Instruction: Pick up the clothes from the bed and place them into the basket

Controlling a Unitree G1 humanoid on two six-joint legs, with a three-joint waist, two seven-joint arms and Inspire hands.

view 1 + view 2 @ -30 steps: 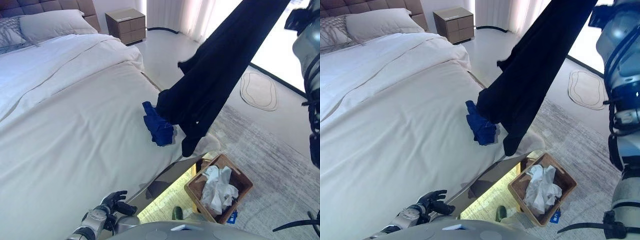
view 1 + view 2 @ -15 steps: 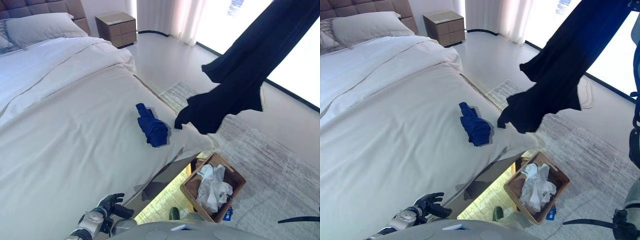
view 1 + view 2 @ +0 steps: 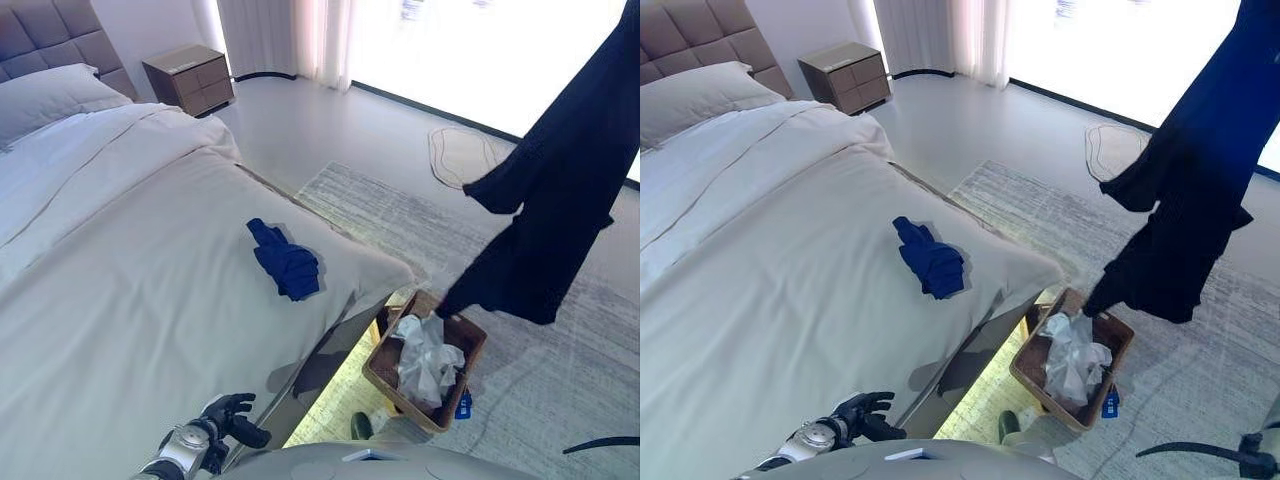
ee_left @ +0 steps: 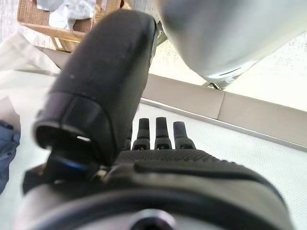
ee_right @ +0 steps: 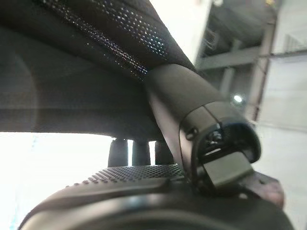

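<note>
One dark garment (image 3: 545, 215) hung from your right hand (image 5: 192, 143), pinched under its thumb, its lowest tip just above the basket (image 3: 380, 365). Your left hand (image 3: 228, 415), fingers relaxed and empty, stayed low beside the bed (image 3: 120, 300).

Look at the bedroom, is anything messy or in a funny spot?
Yes. A crumpled blue garment lies alone on the white bed, near its foot corner. A long dark garment dangles in the air from the right hand, its lowest tip over the basket, which holds rumpled white clothes. Left hand idles, open.
</note>
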